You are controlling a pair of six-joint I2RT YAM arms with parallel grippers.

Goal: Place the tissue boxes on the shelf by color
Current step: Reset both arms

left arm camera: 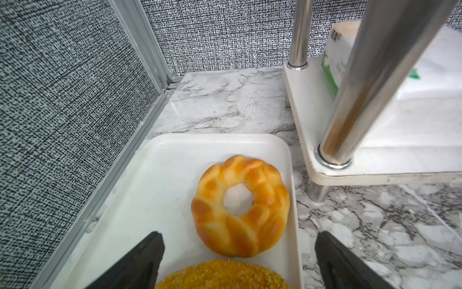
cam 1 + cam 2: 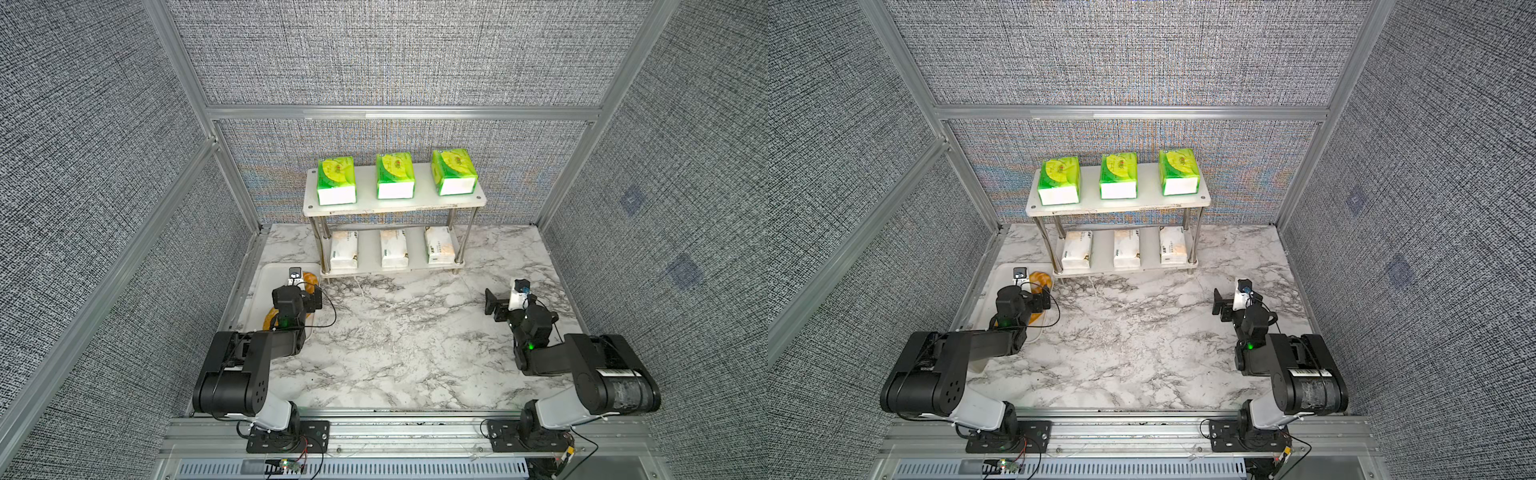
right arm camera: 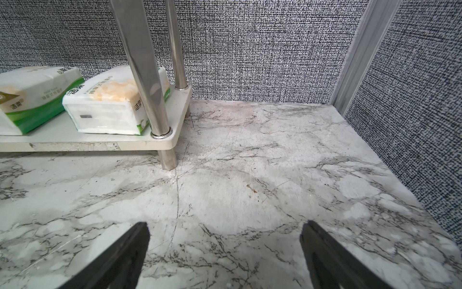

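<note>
The counter (image 3: 250, 200) looks like smooth marble, dull in sheen. The shelf (image 2: 365, 201) on it has matt white boards and mirror-polished metal legs (image 1: 297, 32). On its top board the green tissue boxes (image 2: 336, 176) wear glossy plastic film; the cream tissue boxes (image 3: 110, 100) below, softer creased film. Beside the shelf, a smooth white plastic tray (image 1: 155, 175), a shiny ring bread (image 1: 240, 225), a grainy loaf (image 1: 225, 275). Behind the shelf, coarse woven walls (image 2: 374, 50), brushed aluminium rails (image 2: 399, 112).

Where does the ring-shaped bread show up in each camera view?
In a top view: ring-shaped bread on the white tray, left of the shelf, only partly visible.
In a top view: same spot, on the tray.
Left wrist: mid-picture, fully visible.
Right wrist: not in it.
Shared landmark: the shelf, seen in all four views.
</note>
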